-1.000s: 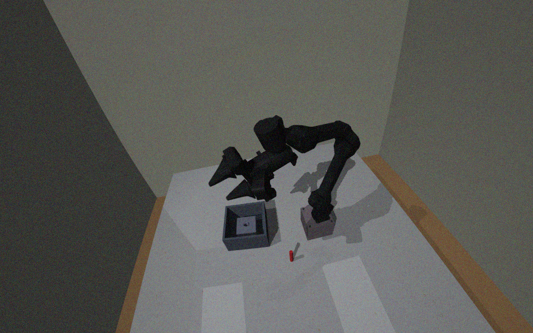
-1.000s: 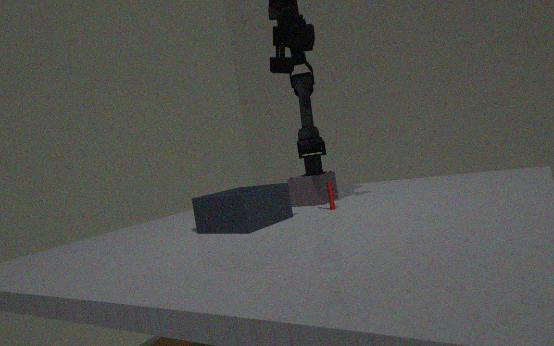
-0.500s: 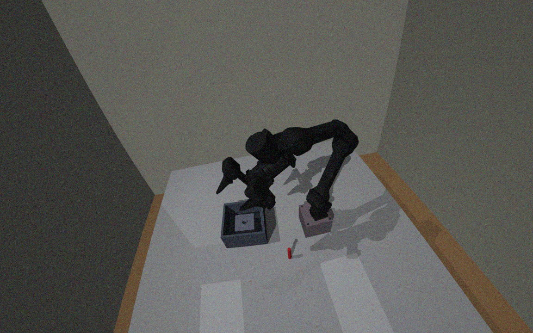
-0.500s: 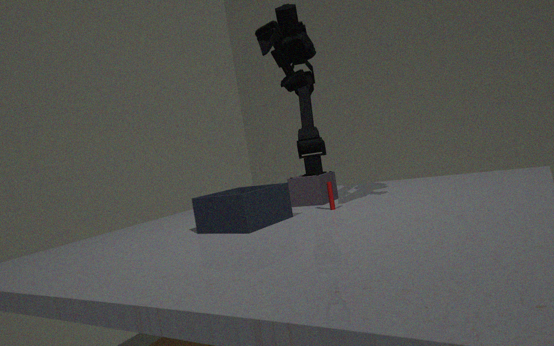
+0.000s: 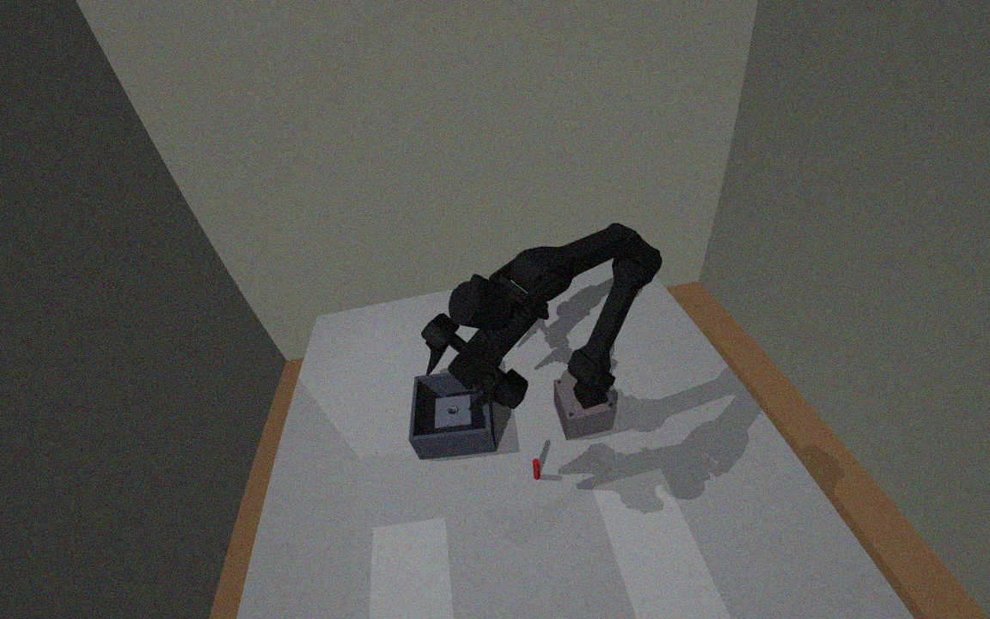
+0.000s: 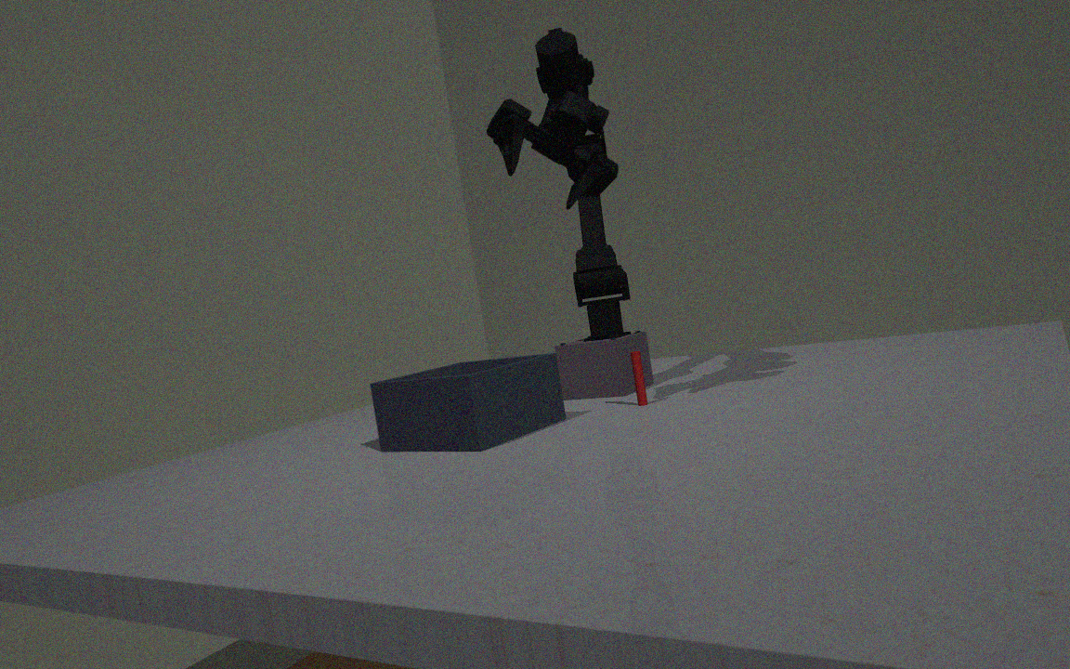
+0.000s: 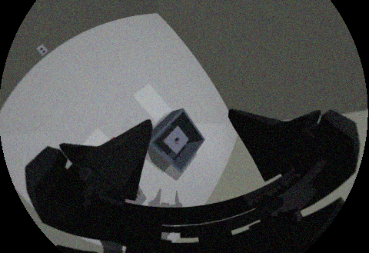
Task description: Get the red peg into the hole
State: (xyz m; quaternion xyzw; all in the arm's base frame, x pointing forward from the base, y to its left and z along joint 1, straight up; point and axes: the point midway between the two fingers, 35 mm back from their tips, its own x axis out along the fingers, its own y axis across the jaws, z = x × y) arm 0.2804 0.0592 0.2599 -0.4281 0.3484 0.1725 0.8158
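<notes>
The red peg [image 5: 536, 468] [image 6: 639, 379] stands upright on the table, to the right of the box; only a sliver of red shows beside a finger in the wrist view. The open blue-grey box [image 5: 456, 444] [image 6: 439, 415] [image 7: 160, 159] holds a pale plate [image 5: 443, 419] [image 7: 171, 139] with an empty hole. My gripper [image 5: 451, 390] [image 6: 539, 190] [image 7: 191, 118] is wide open with nothing between its fingers. It hangs high above the table near the box, away from the peg. In the exterior view the plate is hidden by the box walls.
The arm's pinkish base block [image 5: 590, 421] [image 6: 597, 366] stands behind the peg, to the right of the box. The pale table [image 5: 329, 500] [image 6: 772, 499] carries bright light patches and the arm's shadows. Walls rise beyond its edges.
</notes>
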